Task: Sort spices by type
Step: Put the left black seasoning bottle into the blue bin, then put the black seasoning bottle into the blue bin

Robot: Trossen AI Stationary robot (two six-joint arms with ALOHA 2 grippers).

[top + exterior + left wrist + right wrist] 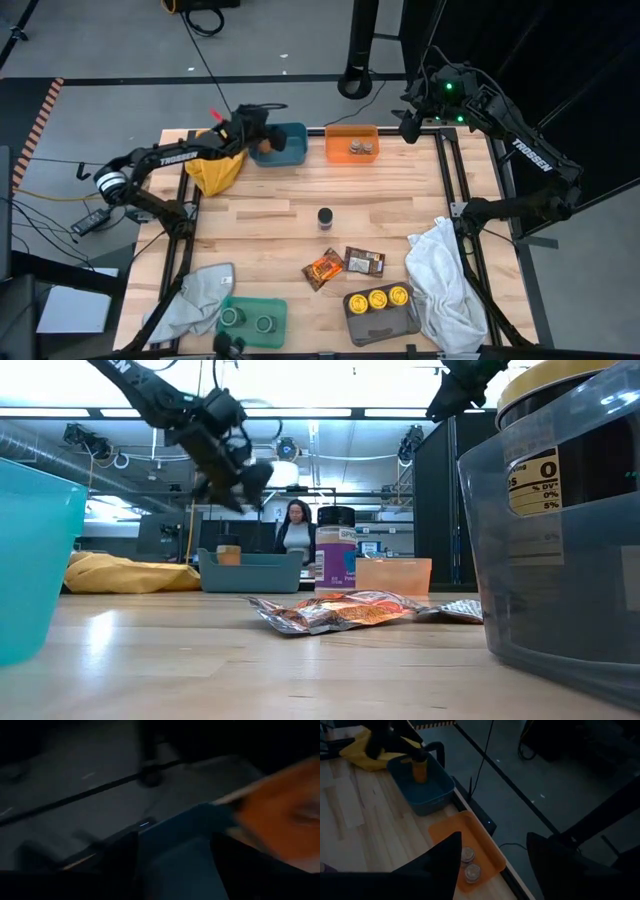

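Note:
My left gripper (256,134) (232,478) hangs open above the blue bin (292,152), clear of the orange jar (420,770) that stands on the bin's floor. My right gripper (410,126) (493,846) is open and raised past the table's far right corner, touching nothing. The orange bin (351,131) holds two grey-lidded jars (361,149). A dark-lidded jar (324,217) stands alone mid-table. An orange packet (322,268) and a brown packet (365,262) lie flat near it. Three yellow-lidded jars (378,298) sit in a grey tray (381,319). Two jars (249,320) sit in a green tray (250,303).
A yellow cloth (215,170) lies at the far left by the blue bin. A white cloth (445,280) covers the near right, and a grey cloth (195,295) the near left. Bare wood lies around the lone jar. A person (296,525) shows in the room behind.

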